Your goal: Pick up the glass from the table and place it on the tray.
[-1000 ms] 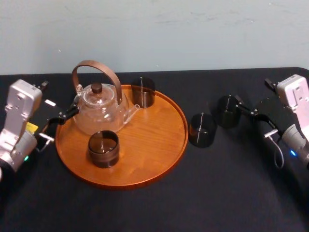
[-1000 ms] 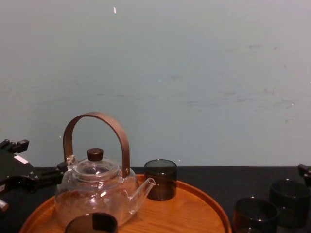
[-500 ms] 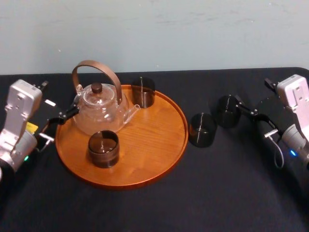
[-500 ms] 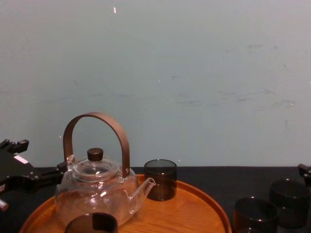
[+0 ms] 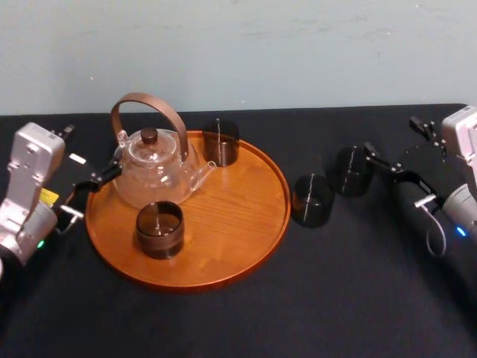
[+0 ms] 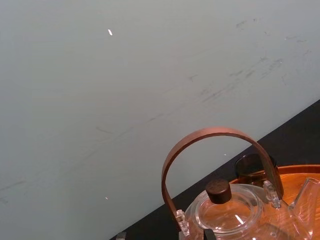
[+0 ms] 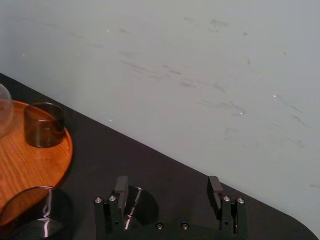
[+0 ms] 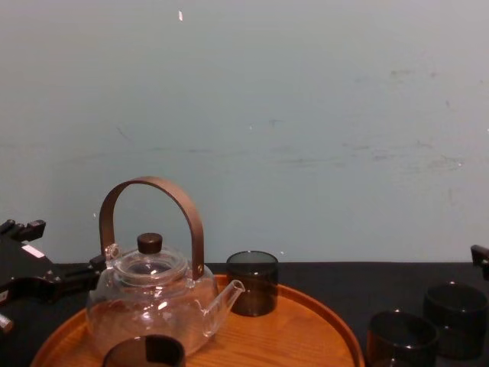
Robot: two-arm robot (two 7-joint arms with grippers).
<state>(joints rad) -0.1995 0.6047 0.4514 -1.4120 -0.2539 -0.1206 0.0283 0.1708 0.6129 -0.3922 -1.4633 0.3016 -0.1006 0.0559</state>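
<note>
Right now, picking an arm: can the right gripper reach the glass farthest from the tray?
Probably yes. The right gripper is open just beside that glass on the table, nothing between them; the second glass stands nearer the tray.

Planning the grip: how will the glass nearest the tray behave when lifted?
The glass looks smooth-walled, so probably slippery. It is short and wide, so unlikely to tip. A second glass stands close, so a nudge might knock them together.

Smoky glass [image 5: 311,200] upright on black table [image 5: 335,298], just right of wooden tray [image 5: 238,224], another glass [image 5: 352,171] beside it
</note>
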